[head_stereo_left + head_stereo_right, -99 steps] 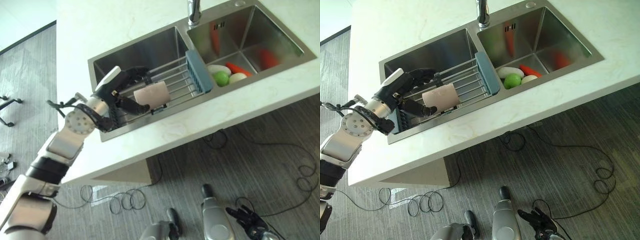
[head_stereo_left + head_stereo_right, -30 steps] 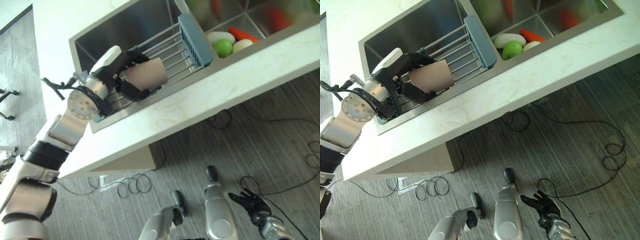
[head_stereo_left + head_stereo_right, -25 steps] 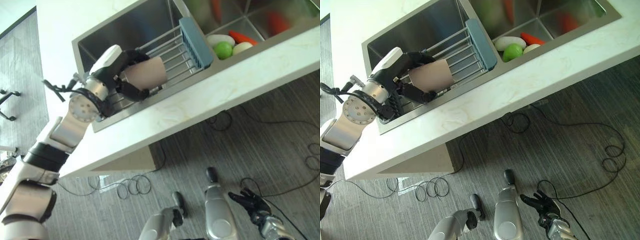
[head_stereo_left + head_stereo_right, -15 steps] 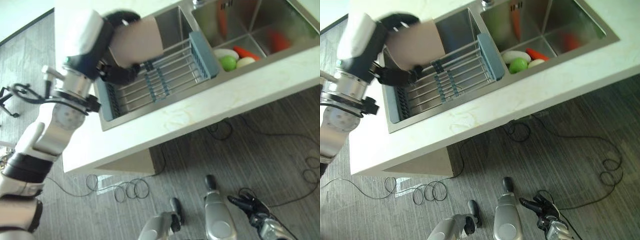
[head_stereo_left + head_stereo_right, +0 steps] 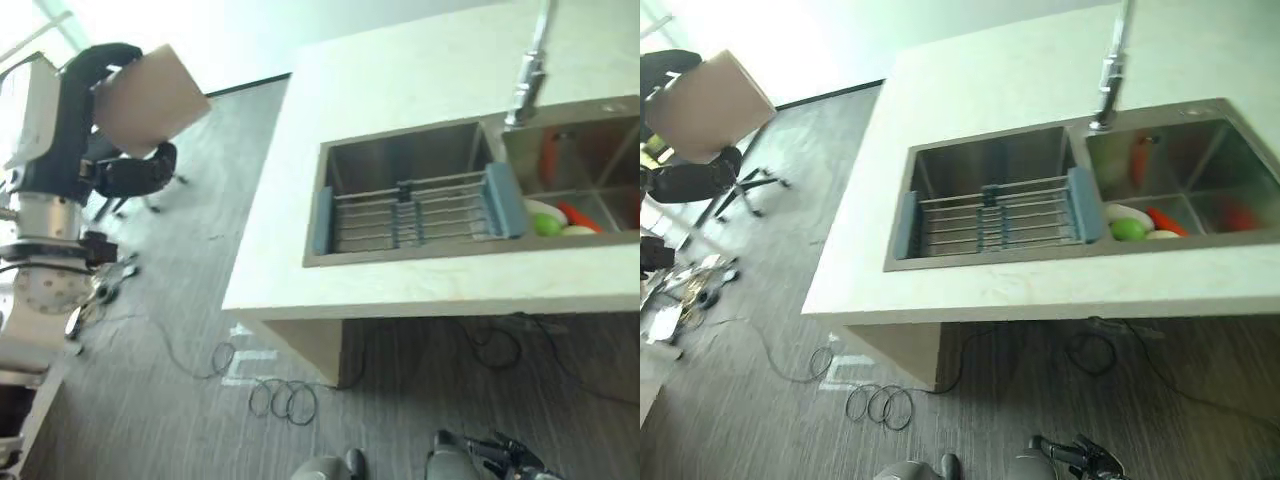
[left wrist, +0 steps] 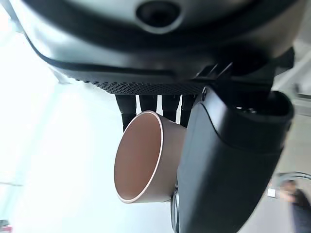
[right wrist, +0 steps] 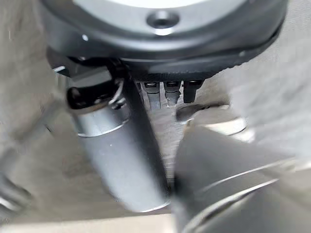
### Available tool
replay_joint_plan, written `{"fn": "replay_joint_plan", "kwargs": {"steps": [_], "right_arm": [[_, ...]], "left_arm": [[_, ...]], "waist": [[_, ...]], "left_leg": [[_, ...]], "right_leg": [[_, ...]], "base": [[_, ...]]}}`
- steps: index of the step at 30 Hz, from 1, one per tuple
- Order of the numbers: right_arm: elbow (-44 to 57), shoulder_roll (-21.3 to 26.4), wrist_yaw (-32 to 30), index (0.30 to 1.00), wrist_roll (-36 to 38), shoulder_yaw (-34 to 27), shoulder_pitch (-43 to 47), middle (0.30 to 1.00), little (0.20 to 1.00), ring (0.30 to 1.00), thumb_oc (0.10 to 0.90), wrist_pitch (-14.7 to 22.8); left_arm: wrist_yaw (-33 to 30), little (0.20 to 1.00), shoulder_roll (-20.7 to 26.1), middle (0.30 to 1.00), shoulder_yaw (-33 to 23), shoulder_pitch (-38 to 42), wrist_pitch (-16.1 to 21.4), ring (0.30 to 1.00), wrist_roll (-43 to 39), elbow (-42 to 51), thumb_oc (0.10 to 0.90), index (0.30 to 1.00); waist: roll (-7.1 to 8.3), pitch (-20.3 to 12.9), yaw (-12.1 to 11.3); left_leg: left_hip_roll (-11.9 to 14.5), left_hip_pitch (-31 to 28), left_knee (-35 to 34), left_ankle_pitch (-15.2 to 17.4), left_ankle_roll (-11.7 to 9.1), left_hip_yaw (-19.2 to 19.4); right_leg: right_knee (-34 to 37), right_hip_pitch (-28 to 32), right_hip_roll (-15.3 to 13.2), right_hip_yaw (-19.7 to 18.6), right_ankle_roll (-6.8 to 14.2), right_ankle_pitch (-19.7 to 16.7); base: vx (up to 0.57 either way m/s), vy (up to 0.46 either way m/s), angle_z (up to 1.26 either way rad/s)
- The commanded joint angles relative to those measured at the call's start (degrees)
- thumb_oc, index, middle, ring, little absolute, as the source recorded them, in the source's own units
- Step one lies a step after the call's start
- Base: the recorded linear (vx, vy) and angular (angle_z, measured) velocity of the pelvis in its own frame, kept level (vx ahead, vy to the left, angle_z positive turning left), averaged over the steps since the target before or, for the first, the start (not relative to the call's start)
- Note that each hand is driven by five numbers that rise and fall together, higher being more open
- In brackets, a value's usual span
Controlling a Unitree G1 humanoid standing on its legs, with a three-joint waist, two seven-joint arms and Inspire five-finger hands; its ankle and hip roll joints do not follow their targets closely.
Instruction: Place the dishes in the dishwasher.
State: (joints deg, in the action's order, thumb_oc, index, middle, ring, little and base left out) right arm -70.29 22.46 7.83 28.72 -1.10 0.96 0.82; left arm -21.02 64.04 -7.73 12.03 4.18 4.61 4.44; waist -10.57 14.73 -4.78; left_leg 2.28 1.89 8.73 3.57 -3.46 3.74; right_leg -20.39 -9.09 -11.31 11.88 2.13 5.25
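Note:
My left hand is raised high at the far left, well away from the counter, and is shut on a pinkish-brown cup. In the left wrist view the cup lies on its side between the thumb and the curled fingers, its open mouth showing. The wire drying rack with blue ends sits across the left sink basin with nothing on it. My right hand hangs low near the floor, its fingers relaxed and holding nothing.
The white counter runs across the right, with a faucet behind the sink. The right basin holds a green vegetable, a red one and a white one. An office chair base stands on the floor at the left.
The left hand has lifted the cup off the sink rack and carried it up and to the left, away from the counter. The camera has swung left too.

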Motion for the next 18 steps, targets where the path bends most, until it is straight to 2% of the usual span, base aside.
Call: {"fn": "replay_joint_plan", "kwargs": {"steps": [1,3,4,5,6,8,10,11,14,16,17,18], "right_arm": [[-0.9,2.7,-1.8,0.900,-0.8,-2.3,-0.5,0.900,0.900,0.900,0.800,0.7],[-2.0,3.0,-1.5,0.900,0.4,-4.4,-0.8,0.900,0.900,0.900,0.800,1.1],[-2.1,2.7,-0.7,0.900,0.2,-6.2,-1.5,0.900,0.900,0.900,0.800,1.9],[-2.2,2.5,-0.3,0.900,-0.3,-6.4,-1.7,0.900,0.900,0.900,0.800,2.5],[-1.7,1.7,0.0,0.900,-0.8,-6.6,-1.7,0.900,0.900,0.900,0.800,3.0],[-1.3,1.2,0.4,0.900,-0.8,-6.4,-1.3,0.900,0.900,0.900,0.800,2.7],[-0.8,0.8,1.2,0.900,-1.7,-5.6,-0.4,0.900,0.900,0.900,0.800,2.4],[-0.2,0.2,1.2,0.900,-2.2,-3.8,1.0,0.900,0.900,0.900,0.800,2.0],[1.0,-1.0,1.2,0.900,-0.5,-1.5,2.2,0.900,0.900,0.900,0.800,1.5],[2.2,-2.1,0.6,0.900,0.5,-0.8,2.3,0.900,0.900,0.900,0.800,1.0],[2.9,-2.6,0.6,0.900,0.3,-0.6,2.2,0.900,0.900,0.900,0.800,0.9],[3.8,-3.1,0.3,0.900,0.5,-0.3,2.0,0.900,0.900,0.900,0.800,0.7]], "left_arm": [[-4.0,0.300,1.7,0.300,-12.1,4.1,2.6,0.300,-3.4,-1.7,0.400,0.300],[-4.0,0.300,0.2,0.300,-13.5,2.6,3.6,0.300,-3.0,-1.1,0.400,0.300],[-3.4,0.300,-1.2,0.300,-15.3,1.0,4.8,0.300,-2.4,0.1,0.400,0.300],[-3.1,0.300,-1.3,0.300,-15.6,0.7,4.8,0.300,-2.2,0.1,0.400,0.300],[-1.8,0.300,-0.5,0.300,-17.1,-0.7,4.5,0.300,-2.8,1.2,0.400,0.300],[-0.7,0.300,0.2,0.300,-18.0,-1.7,4.6,0.300,-2.7,1.6,0.400,0.300],[-0.1,0.300,1.0,0.300,-18.7,-2.7,4.0,0.300,-2.4,2.2,0.400,0.300],[1.1,0.300,2.6,0.300,-19.5,-4.0,3.6,0.300,-3.4,2.3,0.400,0.300],[3.3,0.300,4.8,0.300,-20.9,-6.1,2.4,0.300,-6.0,2.2,0.400,0.300],[4.5,0.300,5.4,0.300,-21.7,-7.3,3.8,0.300,-7.4,1.4,0.400,0.300],[4.9,0.300,5.4,0.300,-21.9,-7.9,4.7,0.300,-7.5,1.1,0.400,0.300],[5.5,0.300,5.9,0.300,-21.9,-8.0,6.0,0.300,-8.1,0.7,0.400,0.300]], "waist": [[1.19,-0.9,3.1],[2.59,-0.9,2.8],[4.19,-1.2,2.8],[4.34,-1.3,2.7],[4.60,-2.0,1.5],[5.06,-2.5,0.0],[5.44,-2.6,-1.1],[5.73,-2.7,-2.9],[6.20,-2.4,-4.8],[6.04,-2.4,-5.2],[5.77,-2.3,-5.1],[5.33,-2.1,-4.6]], "left_leg": [[8.4,6.0,8.5,2.4,-4.6,5.8],[8.7,4.7,8.5,2.1,-3.6,8.3],[8.5,1.8,8.5,4.5,-2.7,10.5],[8.3,1.5,8.5,5.1,-2.4,11.1],[6.4,1.9,8.5,6.6,-1.7,9.1],[4.6,1.5,8.5,7.8,-1.1,6.9],[2.8,1.3,8.5,7.7,0.0,6.4],[0.9,0.5,8.5,8.3,1.2,5.5],[-0.9,-0.4,8.5,9.1,2.5,5.7],[-1.5,-1.0,8.5,9.6,3.7,5.3],[-1.7,-1.3,8.5,9.7,4.2,4.8],[-1.7,-1.7,8.5,10.0,5.2,4.0]], "right_leg": [[3.2,7.6,0.2,3.7,3.2,10.4],[3.2,7.3,-1.6,5.9,3.0,9.5],[3.2,7.4,-3.5,7.1,3.5,9.2],[3.2,7.2,-3.9,7.6,3.6,8.7],[3.2,7.3,-4.8,8.4,4.3,8.1],[3.2,7.4,-5.9,8.6,5.4,7.2],[3.2,7.0,-7.8,9.7,6.4,4.8],[3.2,7.6,-10.3,9.7,7.8,3.0],[3.2,9.3,-12.9,10.0,8.5,1.5],[3.2,11.0,-12.9,9.5,8.1,1.4],[3.2,12.0,-12.3,9.2,7.6,1.2],[3.2,13.1,-10.5,7.9,7.1,1.0]], "base": [[-0.30,0.089,0.98],[-0.32,0.164,1.32],[-0.31,0.241,1.98],[-0.26,0.430,2.05],[-0.16,0.379,1.73],[-0.12,0.319,1.12],[-0.10,0.380,0.68],[0.00,0.424,0.57],[0.00,0.304,0.25],[0.05,0.286,0.15],[0.11,0.330,0.40],[0.12,0.290,0.51]]}}
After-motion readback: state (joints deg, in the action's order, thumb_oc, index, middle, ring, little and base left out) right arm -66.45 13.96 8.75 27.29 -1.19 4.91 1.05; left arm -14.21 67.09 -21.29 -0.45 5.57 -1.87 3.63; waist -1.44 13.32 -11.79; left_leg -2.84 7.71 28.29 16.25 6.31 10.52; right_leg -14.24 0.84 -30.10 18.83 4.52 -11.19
